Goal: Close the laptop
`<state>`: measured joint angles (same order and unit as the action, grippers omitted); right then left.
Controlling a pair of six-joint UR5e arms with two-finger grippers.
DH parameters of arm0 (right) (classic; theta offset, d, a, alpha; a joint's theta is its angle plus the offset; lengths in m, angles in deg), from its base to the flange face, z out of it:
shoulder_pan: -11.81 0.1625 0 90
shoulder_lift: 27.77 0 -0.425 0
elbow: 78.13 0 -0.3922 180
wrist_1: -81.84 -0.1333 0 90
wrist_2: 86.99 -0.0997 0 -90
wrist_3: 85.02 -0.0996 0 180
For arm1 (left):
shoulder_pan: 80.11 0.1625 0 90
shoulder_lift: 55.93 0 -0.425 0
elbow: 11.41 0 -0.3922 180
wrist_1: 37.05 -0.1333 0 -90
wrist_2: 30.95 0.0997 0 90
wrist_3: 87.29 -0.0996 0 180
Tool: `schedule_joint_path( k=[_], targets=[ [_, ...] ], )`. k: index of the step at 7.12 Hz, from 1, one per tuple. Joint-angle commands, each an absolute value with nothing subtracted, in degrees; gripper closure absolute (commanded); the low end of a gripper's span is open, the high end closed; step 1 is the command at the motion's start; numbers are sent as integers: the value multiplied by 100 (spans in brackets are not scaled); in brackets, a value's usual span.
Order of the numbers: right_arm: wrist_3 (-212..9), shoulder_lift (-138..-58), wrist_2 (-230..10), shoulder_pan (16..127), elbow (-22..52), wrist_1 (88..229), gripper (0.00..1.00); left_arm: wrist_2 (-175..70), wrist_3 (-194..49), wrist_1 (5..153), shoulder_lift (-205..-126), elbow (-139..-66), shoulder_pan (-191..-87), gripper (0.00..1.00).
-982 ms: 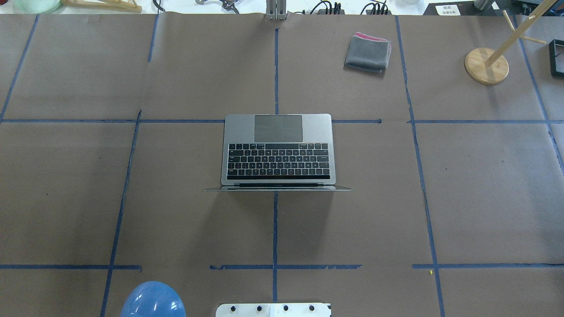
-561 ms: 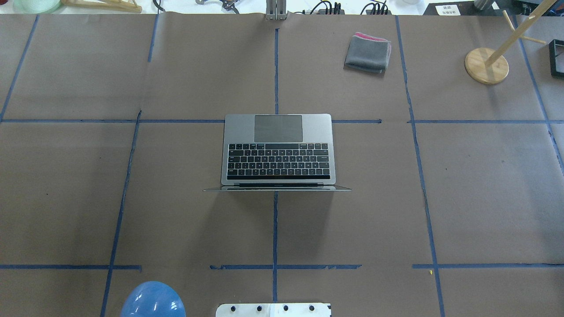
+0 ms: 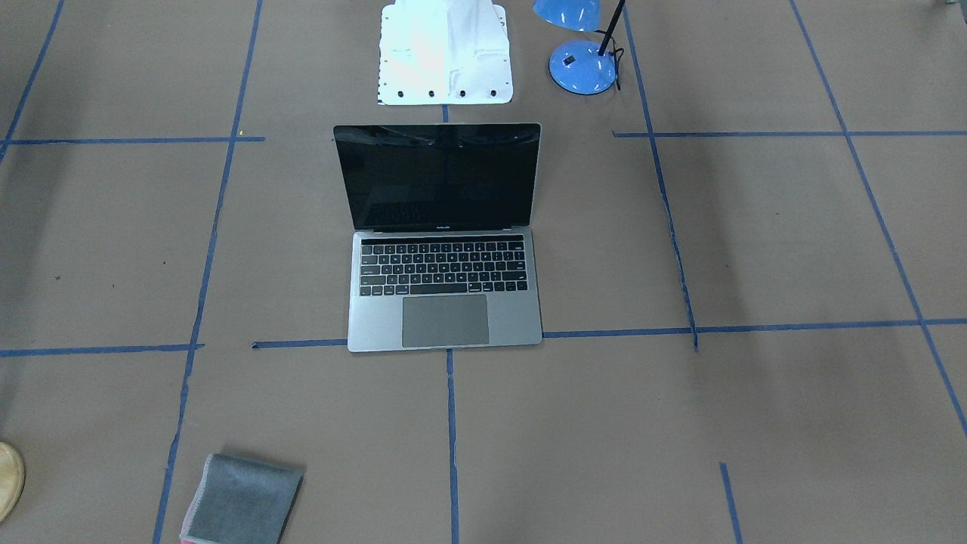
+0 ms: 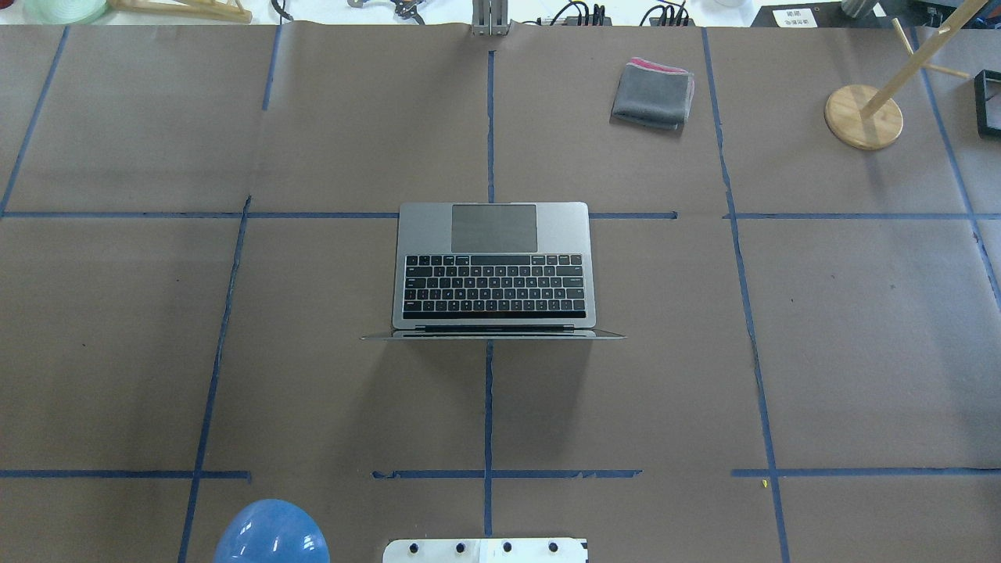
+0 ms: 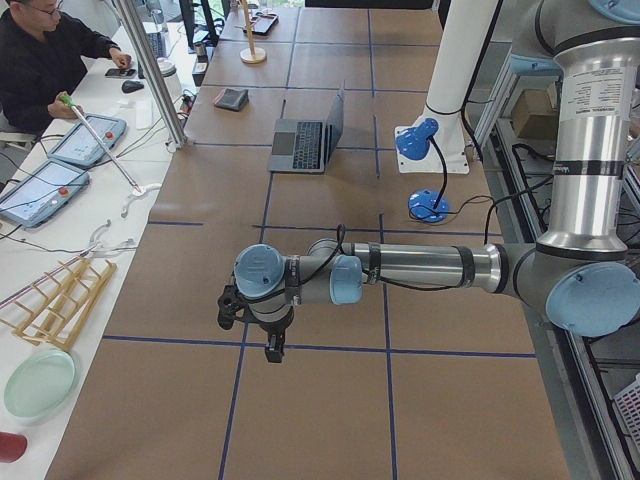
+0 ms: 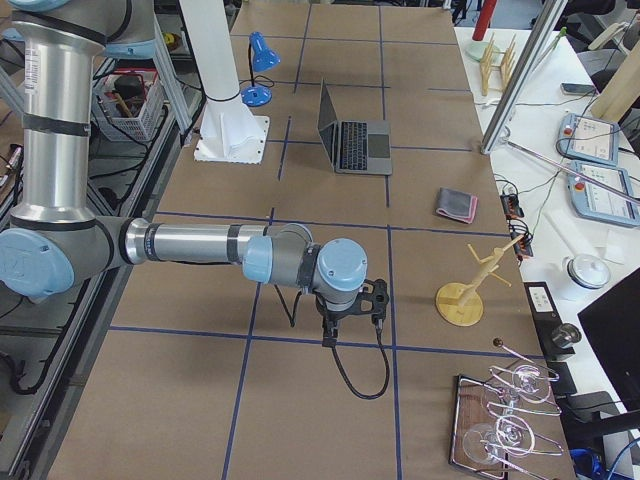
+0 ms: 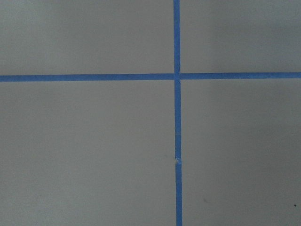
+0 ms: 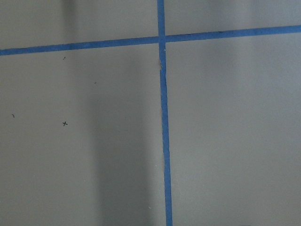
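Observation:
The laptop (image 4: 493, 266) stands open in the middle of the table, its lid upright and its black screen (image 3: 438, 177) facing away from the robot. It also shows in the left view (image 5: 305, 145) and the right view (image 6: 360, 145). My left gripper (image 5: 272, 350) hangs over bare table far to the laptop's left, seen only in the left view. My right gripper (image 6: 330, 338) hangs over bare table far to its right, seen only in the right view. Both are open. Both wrist views show only brown paper and blue tape.
A folded grey cloth (image 4: 653, 94) lies at the far right of the laptop. A wooden stand (image 4: 862, 117) is further right. A blue lamp (image 4: 270, 536) and the white robot base (image 3: 446, 53) sit behind the lid. An operator (image 5: 50, 60) sits at the side bench.

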<state>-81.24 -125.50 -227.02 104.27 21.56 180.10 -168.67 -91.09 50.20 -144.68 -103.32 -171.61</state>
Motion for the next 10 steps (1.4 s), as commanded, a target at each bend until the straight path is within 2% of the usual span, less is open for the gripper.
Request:
schedule_joint_path(
  k=[1,7,8,10],
  targets=[
    [-8124,-12541,-22709,10427,2163,18001,0,-16868,-9116,5023,-14469,-10326,-17161,0],
    [-8115,-12524,-22691,10427,2453,18010,0,-16894,-9072,5005,-14583,-10694,-17152,0],
    [-8133,-12289,-22726,10427,2523,18054,0,-16911,-9063,4996,-14601,-10860,-17152,0],
    [-8124,-12269,-22788,10427,2461,18019,0,-16912,-7885,4926,-14584,-12086,-17021,0]
  ],
)
